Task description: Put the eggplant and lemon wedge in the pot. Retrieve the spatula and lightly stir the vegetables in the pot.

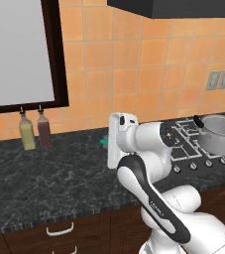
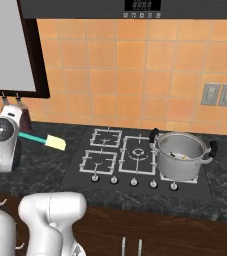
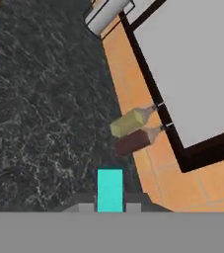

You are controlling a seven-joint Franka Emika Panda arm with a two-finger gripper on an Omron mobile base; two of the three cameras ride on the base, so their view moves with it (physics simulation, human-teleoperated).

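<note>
My gripper (image 3: 109, 205) is shut on the teal handle of the spatula (image 3: 109, 189), which it holds above the dark counter. In the right base view the spatula (image 2: 44, 140) sticks out sideways from the hand at the left edge, its tan-yellow head pointing toward the stove. A sliver of its teal handle (image 1: 103, 142) peeks out beside the hand. The steel pot (image 2: 181, 159) with black handles sits on the stove's front right burner, well to the right of the gripper. Small dark and yellow pieces lie inside it, too small to tell apart as the eggplant or the lemon wedge. The pot (image 1: 219, 135) appears at the far right.
A yellow bottle (image 1: 27, 133) and a dark brown bottle (image 1: 44, 130) stand against the tiled wall under the black-framed window (image 1: 15, 49). The black stove (image 2: 116, 159) has a row of knobs along its front. Wall outlets (image 2: 219, 94) are above the pot.
</note>
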